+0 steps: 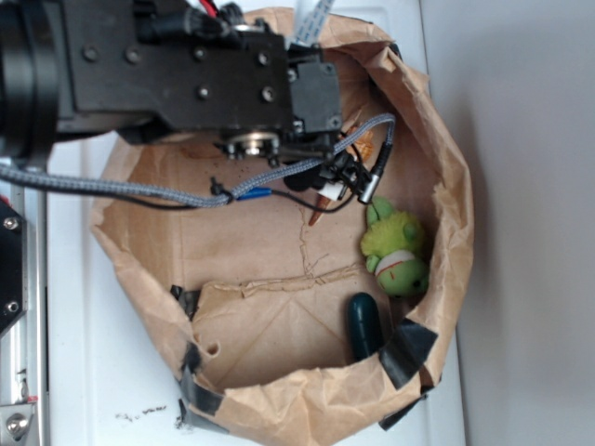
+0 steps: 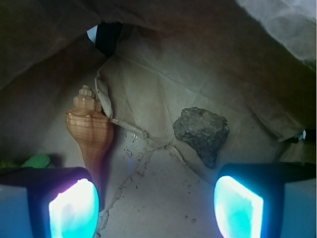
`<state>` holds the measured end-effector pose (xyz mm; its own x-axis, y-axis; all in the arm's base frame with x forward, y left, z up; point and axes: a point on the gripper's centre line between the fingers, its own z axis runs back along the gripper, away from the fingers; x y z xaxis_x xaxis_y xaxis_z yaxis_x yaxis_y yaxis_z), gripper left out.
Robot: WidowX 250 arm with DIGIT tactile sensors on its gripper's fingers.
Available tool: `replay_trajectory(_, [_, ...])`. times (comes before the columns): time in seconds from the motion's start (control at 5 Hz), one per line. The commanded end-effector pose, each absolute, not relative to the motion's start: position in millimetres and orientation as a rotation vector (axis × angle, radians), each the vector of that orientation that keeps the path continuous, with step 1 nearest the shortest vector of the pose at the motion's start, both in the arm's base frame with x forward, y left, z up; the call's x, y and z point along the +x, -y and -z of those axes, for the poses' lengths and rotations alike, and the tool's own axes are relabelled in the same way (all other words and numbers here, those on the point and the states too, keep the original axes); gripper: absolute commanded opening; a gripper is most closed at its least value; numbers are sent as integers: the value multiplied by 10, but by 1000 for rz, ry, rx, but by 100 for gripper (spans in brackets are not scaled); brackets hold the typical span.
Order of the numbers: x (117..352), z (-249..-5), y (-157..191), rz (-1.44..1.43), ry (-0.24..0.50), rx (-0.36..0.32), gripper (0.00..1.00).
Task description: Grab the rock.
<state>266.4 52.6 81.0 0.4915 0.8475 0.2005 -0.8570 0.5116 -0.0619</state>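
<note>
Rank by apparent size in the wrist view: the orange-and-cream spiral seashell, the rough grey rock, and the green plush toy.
1. Orange-and-cream spiral seashell: largest, long, with its lower end hidden behind the jaws.
2. Rough grey rock: shorter, though nearly as bulky.
3. Green plush toy: only a sliver shows at the left, so its real size can't be judged here.

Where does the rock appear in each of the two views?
Exterior: the rock is not visible; the arm covers that part of the paper bag.
Wrist: the rock lies right of centre on the bag floor, above the right jaw, apart from it.
Shared landmark: the shell; in the exterior view its tip shows below the gripper and part of its wide end right of the arm.
</note>
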Motion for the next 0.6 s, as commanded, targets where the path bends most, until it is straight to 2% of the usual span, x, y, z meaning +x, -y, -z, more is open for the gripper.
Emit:
replay_trajectory(0.0, [2578,-488,-660,-1168,258,33,100])
replay_trajectory(0.2, [2559,-303,-729,-1150,241,47,100])
replay_trajectory(0.4, [2665,-217,-824,-1155,241,44,100])
